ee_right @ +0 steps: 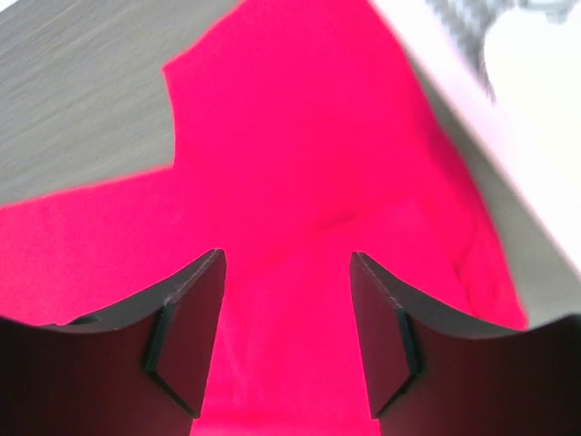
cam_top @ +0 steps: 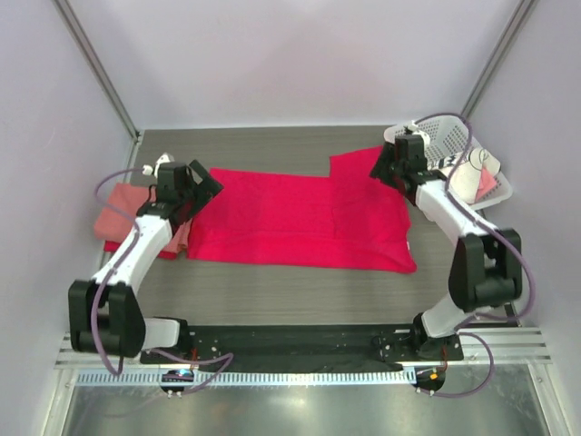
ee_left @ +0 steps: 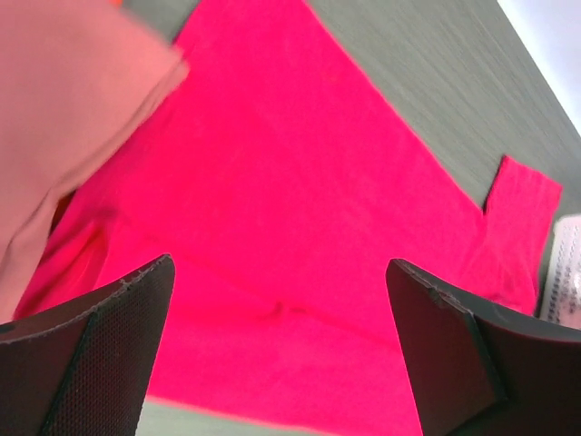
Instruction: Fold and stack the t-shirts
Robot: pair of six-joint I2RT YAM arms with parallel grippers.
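A bright crimson t-shirt (cam_top: 300, 218) lies spread flat across the middle of the table, one sleeve (cam_top: 349, 168) pointing to the back. My left gripper (cam_top: 209, 184) hovers over its left end, open, with nothing between the fingers (ee_left: 118, 336). My right gripper (cam_top: 379, 169) hangs over the right end by the sleeve, also open and empty. Both wrist views look down on crimson t-shirt cloth (ee_left: 300, 182) (ee_right: 300, 136). A folded salmon-pink t-shirt (cam_top: 123, 218) (ee_left: 64, 118) lies at the left, a red edge (cam_top: 171, 251) showing under it.
A white lattice basket (cam_top: 445, 141) (ee_right: 508, 136) stands at the back right, close behind my right gripper, with white cloth (cam_top: 472, 182) in it. Bare grey table (cam_top: 272, 291) runs along the front of the shirt. Walls close in the left, right and back.
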